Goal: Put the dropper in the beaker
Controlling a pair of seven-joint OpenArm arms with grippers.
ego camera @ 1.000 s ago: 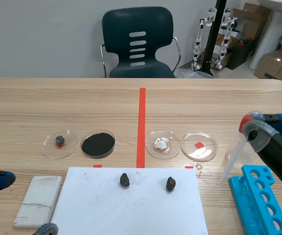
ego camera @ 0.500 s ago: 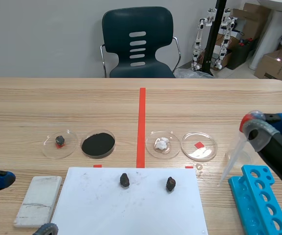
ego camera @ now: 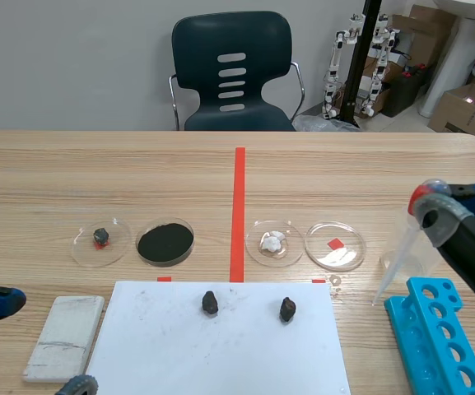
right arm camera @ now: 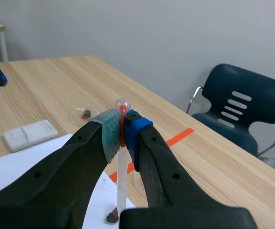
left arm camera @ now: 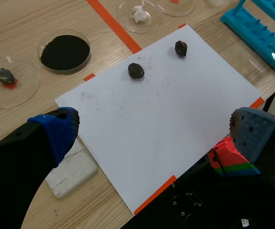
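The dropper [ego camera: 395, 262] is a clear plastic pipette with a red-tinted bulb. My right gripper [ego camera: 431, 211] is shut on it just below the bulb, at the table's right side. It hangs tilted, tip down and to the left. In the right wrist view the dropper [right arm camera: 121, 167] is pinched between the two pads, with the bulb poking out above them. A faint clear beaker [ego camera: 405, 265] stands on the table under the stem; whether the tip is inside it I cannot tell. My left gripper [left arm camera: 151, 133] is open and empty above the white sheet's near edge.
A blue tube rack [ego camera: 439, 337] lies under the right arm. Several petri dishes stand in a row: stone [ego camera: 100, 240], black powder [ego camera: 165, 242], white lumps [ego camera: 273, 242], empty [ego camera: 334, 245]. A white sheet [ego camera: 221, 354] carries two dark stones [ego camera: 210, 303]. A white block [ego camera: 64, 337] lies left.
My right gripper has shifted slightly to the right and up with the dropper, and the dropper's tip moved with it. The left arm has not moved.
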